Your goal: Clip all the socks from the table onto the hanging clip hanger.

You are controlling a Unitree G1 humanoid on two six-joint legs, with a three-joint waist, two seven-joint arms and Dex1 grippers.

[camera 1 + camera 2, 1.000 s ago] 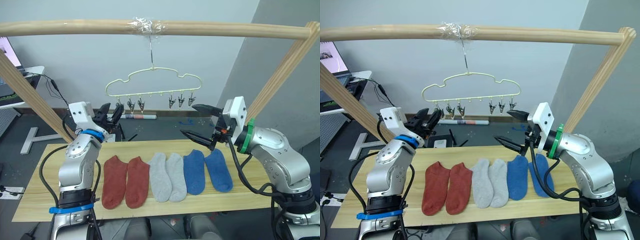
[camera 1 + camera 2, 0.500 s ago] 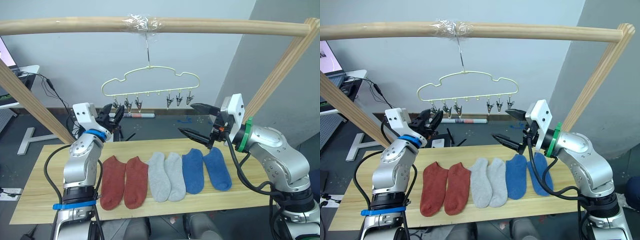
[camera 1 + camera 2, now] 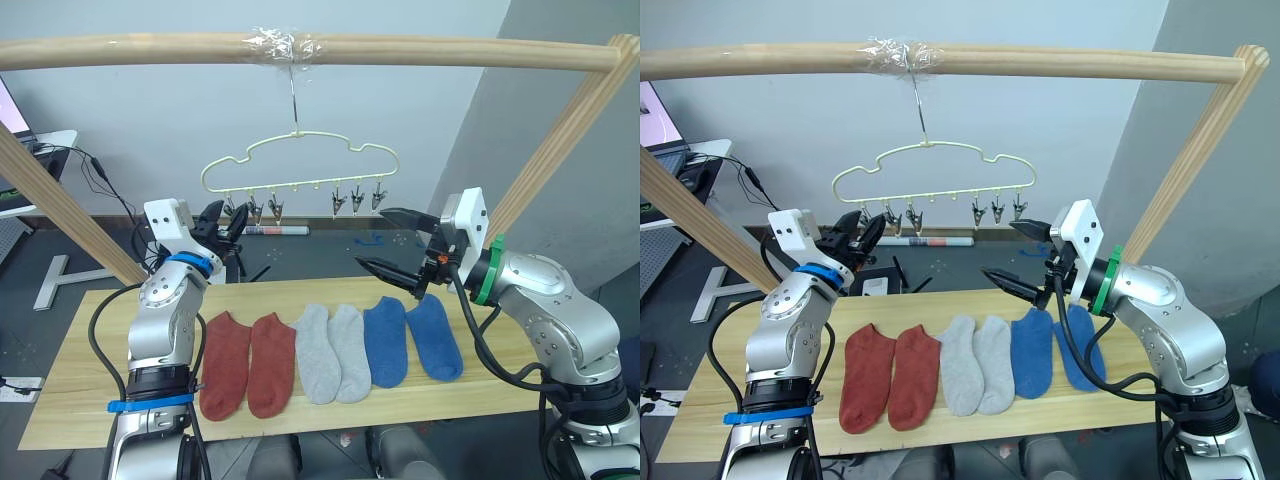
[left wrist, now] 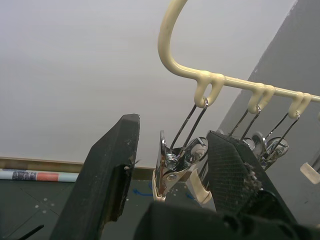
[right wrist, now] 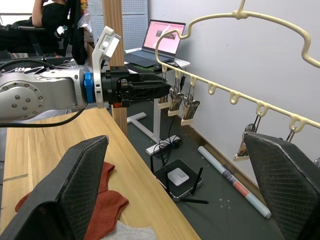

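Six socks lie in a row on the table (image 3: 80, 385): two rust-red (image 3: 228, 362), two light grey (image 3: 315, 352) and two blue (image 3: 385, 340). The pale clip hanger (image 3: 300, 186) hangs by its hook from the wooden pole above them, and its clips are bare. My left gripper (image 3: 222, 222) is raised to the hanger's left end. In the left wrist view it is open, with the end clip (image 4: 170, 172) between its fingers (image 4: 112, 170). My right gripper (image 3: 375, 238) hovers open above the blue socks, holding nothing.
A thick wooden pole frame (image 3: 300, 48) spans the table, with slanted posts at the left (image 3: 60, 210) and right (image 3: 560, 140). Behind the table, a small box (image 5: 177, 176) and a tube (image 5: 235, 182) lie on the floor. A laptop (image 5: 165, 37) and a seated person (image 5: 50, 15) are further off.
My left gripper has edged toward the hanger's leftmost clip. The right arm and the socks have stayed put. The camera has shifted slightly.
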